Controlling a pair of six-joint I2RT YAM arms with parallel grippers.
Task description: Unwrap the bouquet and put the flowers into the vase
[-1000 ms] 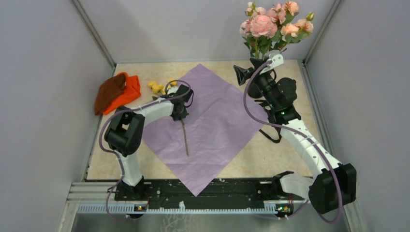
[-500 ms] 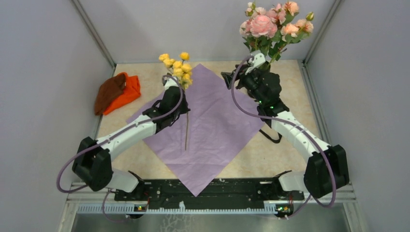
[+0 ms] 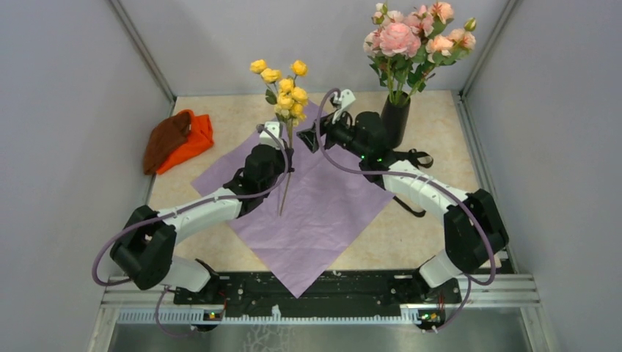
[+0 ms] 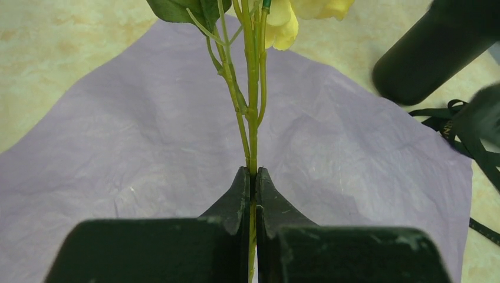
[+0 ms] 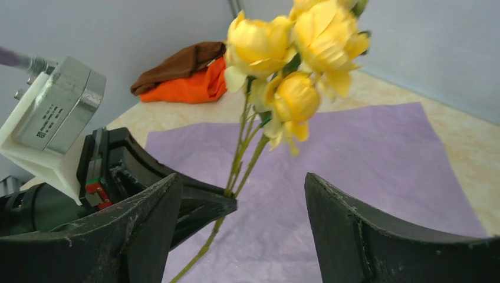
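Left wrist: we see our left end effector (image 4: pixel 252 173) clenched on thin green stems of the yellow flowers (image 5: pixel 295 97); right end effector (image 5: pixel 242 181) released.

place: robot lab cell | evidence: plain grey enclosure walls (image 3: pixel 66 147), aluminium mounting rail (image 3: pixel 330 317), beige tabletop (image 3: pixel 400 242)

Beige mottled counter (image 3: pixel 440 121), lilac paper sheet (image 3: pixel 323 213) spread flat as a diamond across its middle, orange-and-brown cloth bundle (image 3: pixel 178 139) heaped at the far left, black vase (image 3: pixel 394 121) stood upright at the far right, black ribbon (image 3: pixel 408 206) laid by the sheet's right corner.
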